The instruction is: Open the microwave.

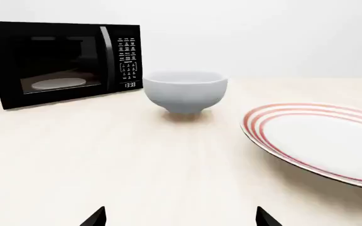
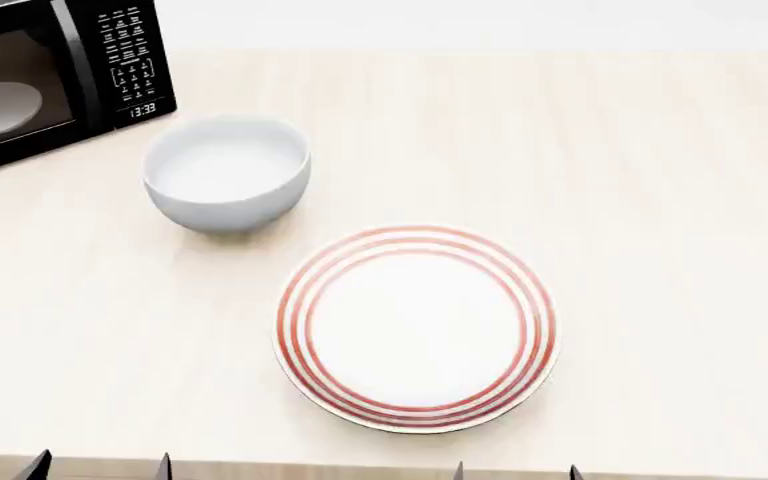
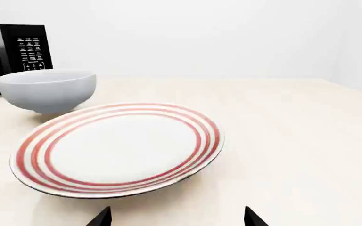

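The black microwave (image 2: 37,80) stands at the table's far left, door shut, with a vertical handle (image 2: 71,60), a white-lettered keypad (image 2: 128,55) and a clock reading 13:33. A white turntable plate (image 1: 58,83) shows through its glass in the left wrist view, where the microwave (image 1: 61,61) sits far from the gripper. Its keypad edge shows in the right wrist view (image 3: 17,49). My left gripper (image 2: 99,468) is open and empty at the near table edge. My right gripper (image 2: 515,470) is open and empty there too. Only the fingertips of both show.
A white bowl (image 2: 227,172) stands just right of the microwave, between it and a red-ringed white plate (image 2: 416,327) in the table's middle. The light wooden table (image 2: 678,200) stretches to the right. The near edge runs along the head view's bottom.
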`<state>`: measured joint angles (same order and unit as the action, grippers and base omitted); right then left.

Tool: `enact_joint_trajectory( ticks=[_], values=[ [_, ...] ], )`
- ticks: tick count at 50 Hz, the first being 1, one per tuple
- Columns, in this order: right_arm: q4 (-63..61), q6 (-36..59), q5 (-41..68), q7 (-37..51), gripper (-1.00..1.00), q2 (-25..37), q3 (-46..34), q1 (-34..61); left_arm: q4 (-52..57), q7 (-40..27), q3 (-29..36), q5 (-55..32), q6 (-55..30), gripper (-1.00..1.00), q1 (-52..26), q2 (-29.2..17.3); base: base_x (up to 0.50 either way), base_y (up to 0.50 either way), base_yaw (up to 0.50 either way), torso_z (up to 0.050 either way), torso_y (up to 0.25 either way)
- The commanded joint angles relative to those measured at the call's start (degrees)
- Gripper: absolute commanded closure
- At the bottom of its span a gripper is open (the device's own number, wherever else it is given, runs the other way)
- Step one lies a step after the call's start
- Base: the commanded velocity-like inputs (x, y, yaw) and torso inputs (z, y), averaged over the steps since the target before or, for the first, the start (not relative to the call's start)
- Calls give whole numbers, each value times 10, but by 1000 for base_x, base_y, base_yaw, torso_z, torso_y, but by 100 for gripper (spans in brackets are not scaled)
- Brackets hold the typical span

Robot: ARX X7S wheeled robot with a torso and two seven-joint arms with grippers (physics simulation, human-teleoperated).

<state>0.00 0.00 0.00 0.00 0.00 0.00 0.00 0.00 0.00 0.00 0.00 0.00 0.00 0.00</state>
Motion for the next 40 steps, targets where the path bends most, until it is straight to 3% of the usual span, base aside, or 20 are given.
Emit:
enact_joint_trajectory(
  ticks=[1,21,40],
  values=[
    [-14,-7,12,11,-100,8,-11,-6,15,-11,7,-6,0,-100,7,-12,0,0,0,0,0],
    [-102,-72,73,20,-100,40,-38,-43,80,-38,37,-26,9,-100,38,-41,13,16,0,0,0],
    [-77,-83,79,31,-100,53,-59,-33,51,-52,52,-38,20,-100,29,-53,197,365,0,0,0]
  ],
)
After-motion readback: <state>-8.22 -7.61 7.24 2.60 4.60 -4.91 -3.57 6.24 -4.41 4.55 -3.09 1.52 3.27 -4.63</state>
